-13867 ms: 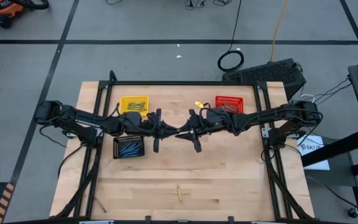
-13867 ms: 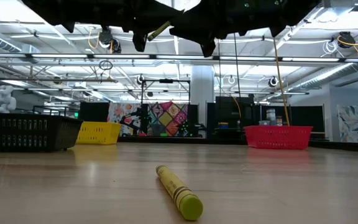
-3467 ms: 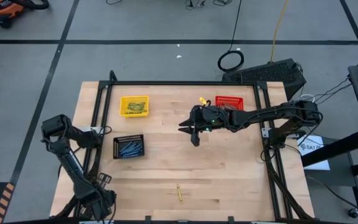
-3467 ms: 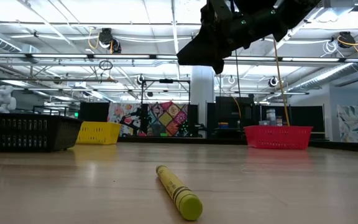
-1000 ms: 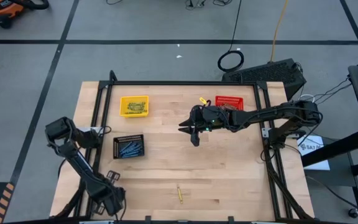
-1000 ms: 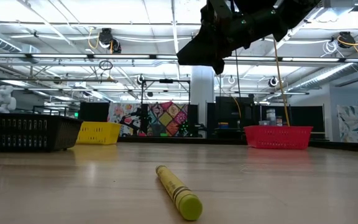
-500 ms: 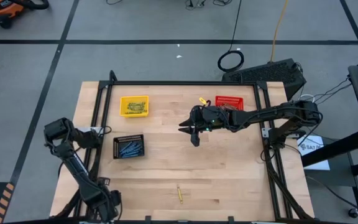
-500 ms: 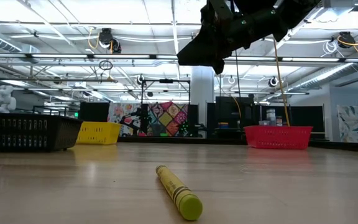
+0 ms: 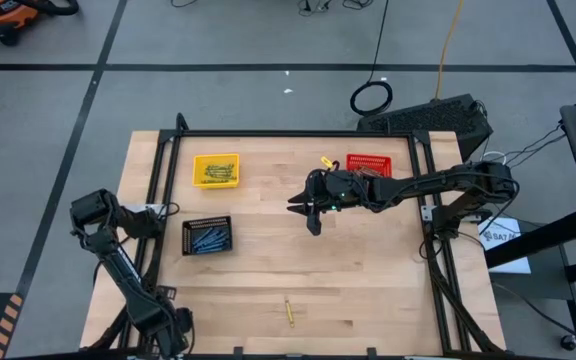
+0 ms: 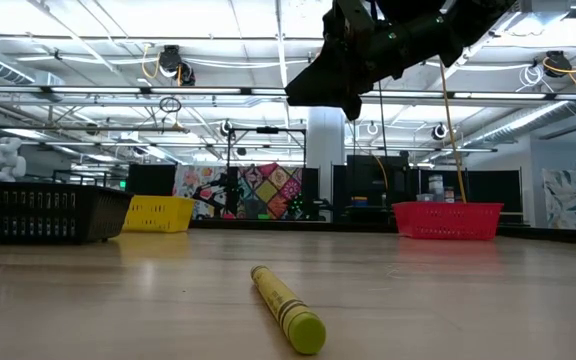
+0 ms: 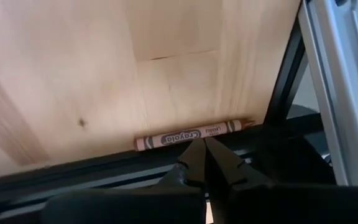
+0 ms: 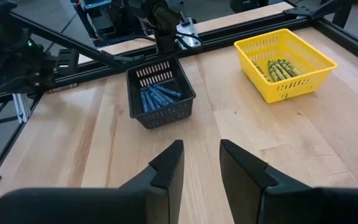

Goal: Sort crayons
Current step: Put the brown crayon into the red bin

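Observation:
A brown-red crayon (image 11: 194,133) lies on the wood along the black frame rail (image 11: 92,174) at the table's near left corner. My left gripper (image 11: 202,144) is shut, its tips right at that crayon's middle; from above it shows at the corner (image 9: 175,332). A yellow crayon (image 9: 289,311) lies loose near the front edge (image 10: 288,308). My right gripper (image 12: 201,162) hangs open above the table's middle (image 9: 313,215), with nothing between its fingers. Blue crayons (image 12: 157,96) lie in the black basket (image 9: 207,236), yellow ones (image 12: 278,68) in the yellow basket (image 9: 216,169). My left gripper comes down steeply with shut fingertips (image 11: 194,152) beside the middle of the brown-red crayon (image 11: 179,138). Whether the tips touch the crayon I cannot tell. The crayon lies flat on the table against the rail.
A red basket (image 9: 369,166) stands at the far right of the table. Black frame rails (image 9: 158,200) run along the table's edges. Bare wood (image 9: 368,280) lies between the baskets and the front edge.
My left gripper has moved a long way down toward the table's near left corner and its wrist has rolled; for the last half second it has kept still. It has stayed shut.

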